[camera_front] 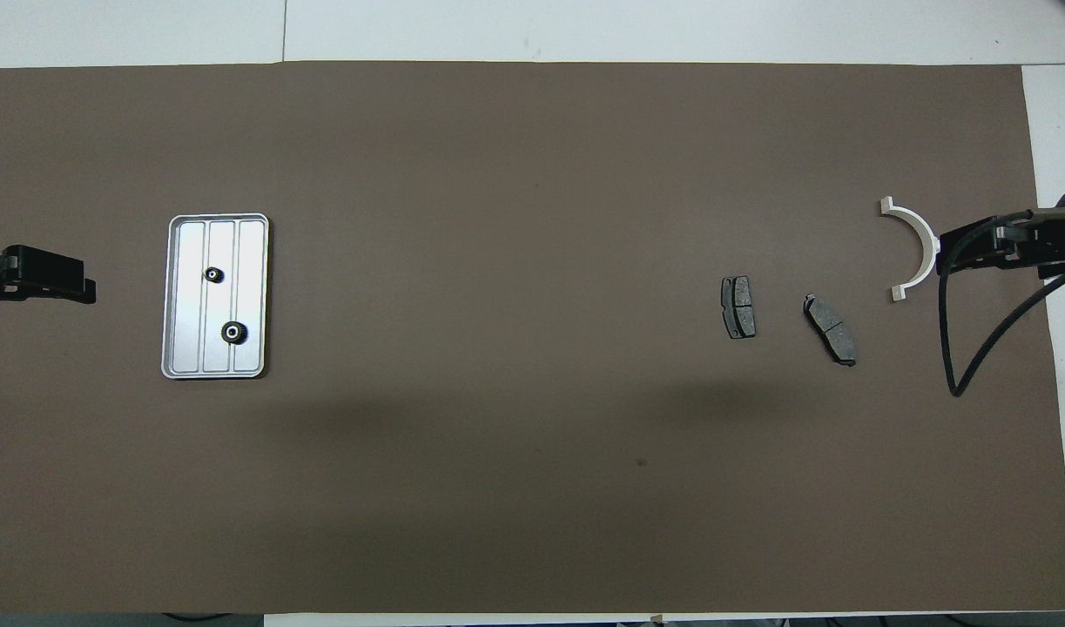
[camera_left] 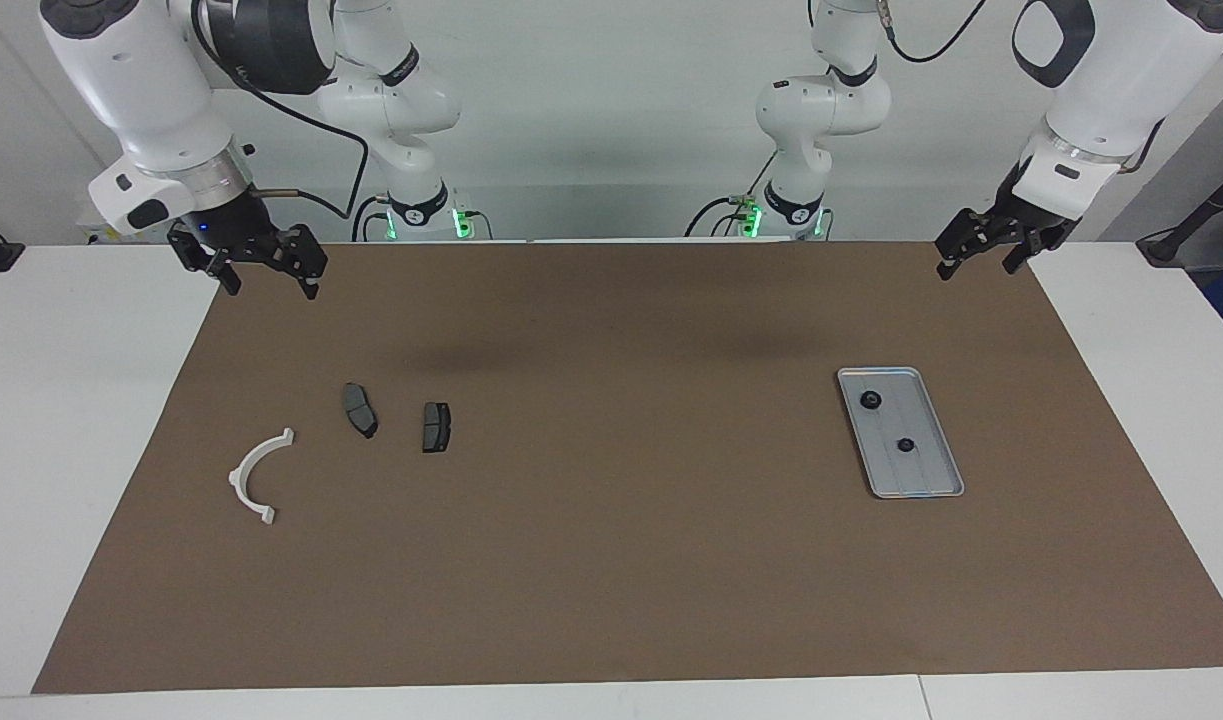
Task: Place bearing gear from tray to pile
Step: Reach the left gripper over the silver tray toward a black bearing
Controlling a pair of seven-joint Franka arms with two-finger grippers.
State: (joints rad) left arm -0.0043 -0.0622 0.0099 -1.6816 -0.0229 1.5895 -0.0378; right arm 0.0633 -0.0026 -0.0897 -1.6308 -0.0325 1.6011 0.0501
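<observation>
So we hold the left tool [camera_left: 983, 253] and right tool [camera_left: 261, 265] open, empty, over the middle of the counter's [camera_left: 611, 560] left and right sides, clear of the tray [camera_left: 936, 490] with both gears [camera_left: 870, 400].

I see a white table [camera_left: 71, 400] almost wholly covered by a brown mat [camera_left: 621, 560]. On the mat, at the right of the facing view, lies the silver tray [camera_left: 936, 440], long side running up and down the frame. At the left of that view lie a white semicircular bracket [camera_left: 254, 478] lowest and outermost, then two dark brake pads [camera_left: 360, 409] [camera_left: 437, 427] side by side, apart from each other, slightly higher and toward the centre. In the overhead view this is mirrored: tray [camera_front: 255, 296] at left, parts at right.
</observation>
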